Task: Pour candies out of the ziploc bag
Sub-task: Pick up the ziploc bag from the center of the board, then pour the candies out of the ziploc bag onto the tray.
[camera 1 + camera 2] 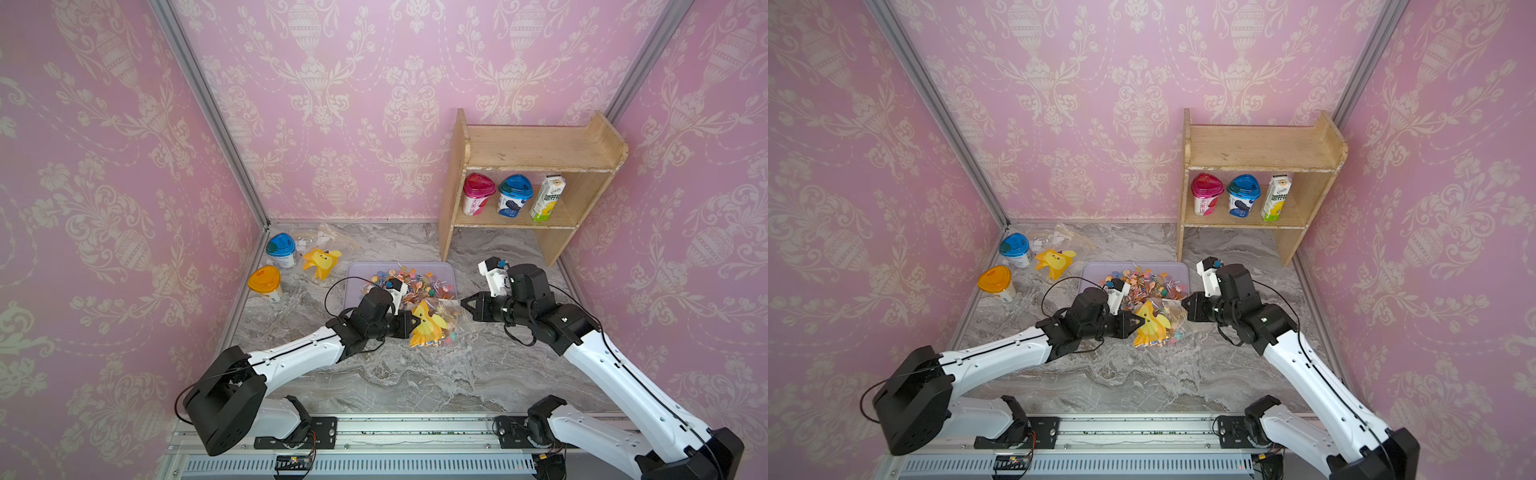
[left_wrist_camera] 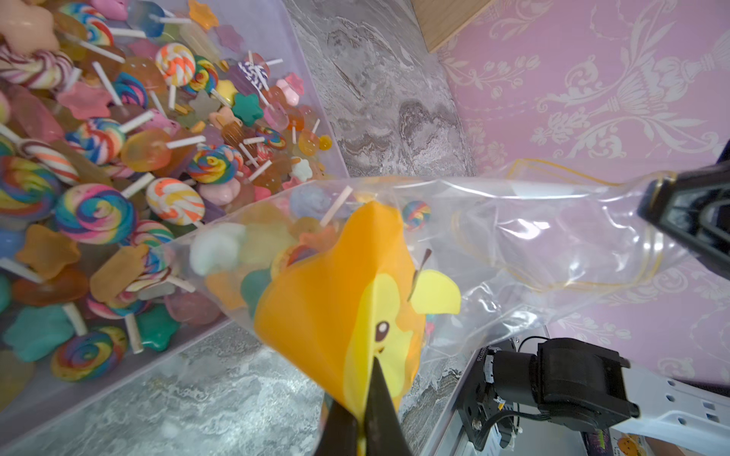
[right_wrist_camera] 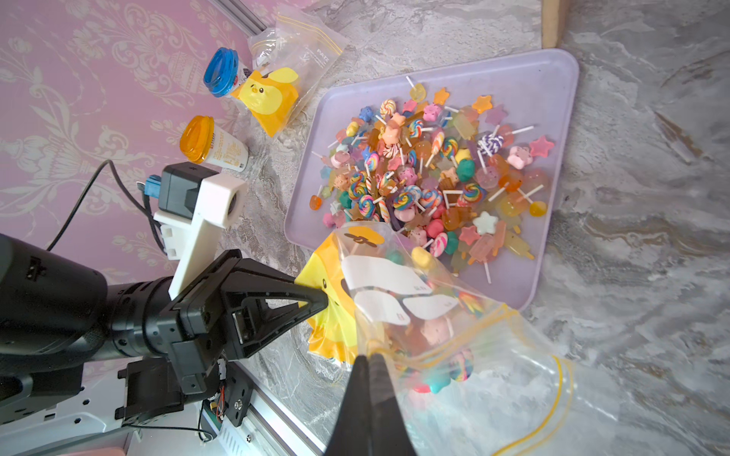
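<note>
Left claw, bag stretched to right claw

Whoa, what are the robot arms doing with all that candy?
Both arms hold one clear ziploc bag with a yellow chick on it. The left gripper pinches the chick side, the right gripper the clear side. The bag is at the tray's edge. Most candies lie in the tray; some are in the bag.

Left hand pinches ziploc bag; candies fill tray.

Glossy plastic ziploc bag (crinkly)
</note>
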`<state>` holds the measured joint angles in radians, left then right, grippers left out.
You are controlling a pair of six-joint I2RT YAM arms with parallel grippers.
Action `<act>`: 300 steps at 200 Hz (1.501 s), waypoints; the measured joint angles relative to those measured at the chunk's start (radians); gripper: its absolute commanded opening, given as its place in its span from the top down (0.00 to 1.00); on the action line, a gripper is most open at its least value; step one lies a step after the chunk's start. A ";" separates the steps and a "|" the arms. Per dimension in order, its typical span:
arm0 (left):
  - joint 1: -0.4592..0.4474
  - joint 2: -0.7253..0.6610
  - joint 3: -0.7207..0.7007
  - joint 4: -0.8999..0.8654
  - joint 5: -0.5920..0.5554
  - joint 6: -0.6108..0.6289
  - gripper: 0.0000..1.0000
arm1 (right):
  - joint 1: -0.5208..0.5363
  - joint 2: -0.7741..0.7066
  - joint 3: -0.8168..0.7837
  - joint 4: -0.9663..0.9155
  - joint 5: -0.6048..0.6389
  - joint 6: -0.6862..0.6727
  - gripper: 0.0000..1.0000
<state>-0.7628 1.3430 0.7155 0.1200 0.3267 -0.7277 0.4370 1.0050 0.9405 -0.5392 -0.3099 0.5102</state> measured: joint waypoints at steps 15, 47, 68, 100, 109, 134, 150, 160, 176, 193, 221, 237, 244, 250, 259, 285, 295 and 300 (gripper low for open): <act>0.031 -0.021 0.000 -0.027 0.000 0.017 1.00 | 0.015 0.055 0.042 0.010 -0.011 -0.013 1.00; 0.106 -0.066 0.001 -0.091 0.001 0.062 1.00 | 0.050 0.182 0.139 0.029 -0.024 -0.042 1.00; 0.158 -0.080 0.009 -0.127 0.000 0.084 1.00 | 0.058 0.261 0.191 0.042 -0.038 -0.049 1.00; 0.241 -0.105 0.010 -0.166 0.001 0.093 1.00 | 0.074 0.370 0.271 0.062 -0.052 -0.066 1.00; 0.261 -0.110 0.010 -0.171 0.001 0.096 1.00 | 0.077 0.399 0.293 0.064 -0.057 -0.068 1.00; 0.314 -0.114 0.015 -0.191 0.000 0.110 1.00 | 0.089 0.494 0.364 0.064 -0.061 -0.078 1.00; 0.340 -0.112 0.025 -0.205 0.000 0.118 1.00 | 0.094 0.551 0.406 0.064 -0.062 -0.087 1.00; 0.355 -0.109 0.034 -0.214 0.000 0.127 1.00 | 0.096 0.586 0.427 0.064 -0.064 -0.092 1.00; 0.380 -0.105 0.049 -0.222 0.001 0.137 1.00 | 0.100 0.626 0.446 0.065 -0.068 -0.093 1.00; 0.407 -0.104 0.066 -0.231 0.001 0.145 1.00 | 0.103 0.661 0.457 0.064 -0.068 -0.095 1.00; 0.435 -0.100 0.097 -0.247 0.001 0.164 1.00 | 0.103 0.702 0.478 0.064 -0.068 -0.097 1.00; 0.444 -0.095 0.105 -0.250 0.001 0.170 1.00 | 0.103 0.718 0.496 0.064 -0.068 -0.097 1.00; 0.447 -0.093 0.106 -0.250 0.001 0.171 1.00 | 0.103 0.724 0.504 0.064 -0.069 -0.097 1.00; 0.451 -0.090 0.107 -0.251 0.001 0.171 1.00 | 0.103 0.728 0.512 0.064 -0.068 -0.097 1.00; 0.455 -0.088 0.107 -0.253 0.001 0.171 1.00 | 0.104 0.735 0.523 0.063 -0.069 -0.097 1.00; 0.462 -0.087 0.109 -0.264 0.000 0.174 1.00 | 0.106 0.756 0.557 0.060 -0.068 -0.100 1.00; 0.465 -0.087 0.114 -0.272 0.001 0.177 1.00 | 0.107 0.760 0.565 0.057 -0.068 -0.100 1.00; 0.466 -0.087 0.117 -0.275 0.000 0.179 1.00 | 0.107 0.760 0.566 0.056 -0.068 -0.101 1.00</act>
<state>-0.2970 1.2556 0.8326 -0.1555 0.3271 -0.5488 0.5438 1.7649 1.5066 -0.4831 -0.3779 0.4091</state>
